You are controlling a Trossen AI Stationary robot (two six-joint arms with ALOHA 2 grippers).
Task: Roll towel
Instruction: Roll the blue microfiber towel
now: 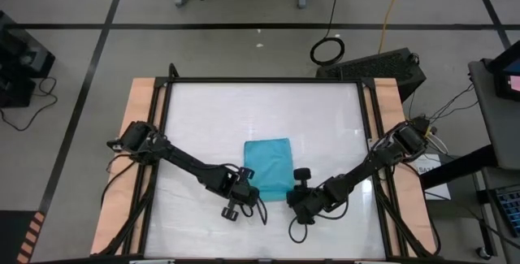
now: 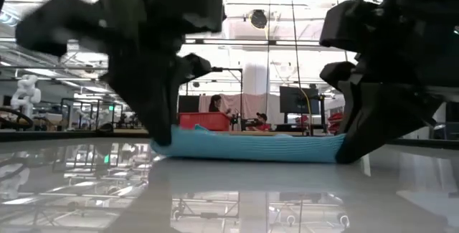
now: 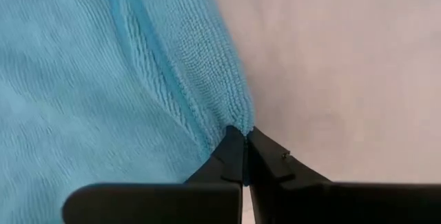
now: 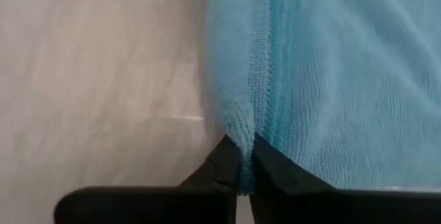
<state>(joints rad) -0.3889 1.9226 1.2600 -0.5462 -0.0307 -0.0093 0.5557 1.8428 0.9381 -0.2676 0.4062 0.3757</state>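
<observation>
Left tool and right tool each pinch a near corner of the towel, one per side, fingers closed tight on the hem. Wrist views confirm it: left tool has cloth squeezed between its tips at the corner edge, right tool same on the opposite corner. Likely reason for the symmetric grip: both near corners must lift and travel together so the first turn of the roll starts straight, not skewed. Largest first: the table, white glossy top, faint wrinkles in its covering, wooden side strips, reflective in the low view. Then the two dark arms reaching inward from the table's left and right edges, meeting at the towel's near edge. Then the towel, turquoise-blue, roughly rectangular, lying flat just near-side of table centre, far edge undisturbed. In the low view the towel sits low, near corners barely raised at the tools. Texture: ribbed terry weave, soft, stitched hem band along each side edge, slight puckering where pinched. Roll judged already started.
</observation>
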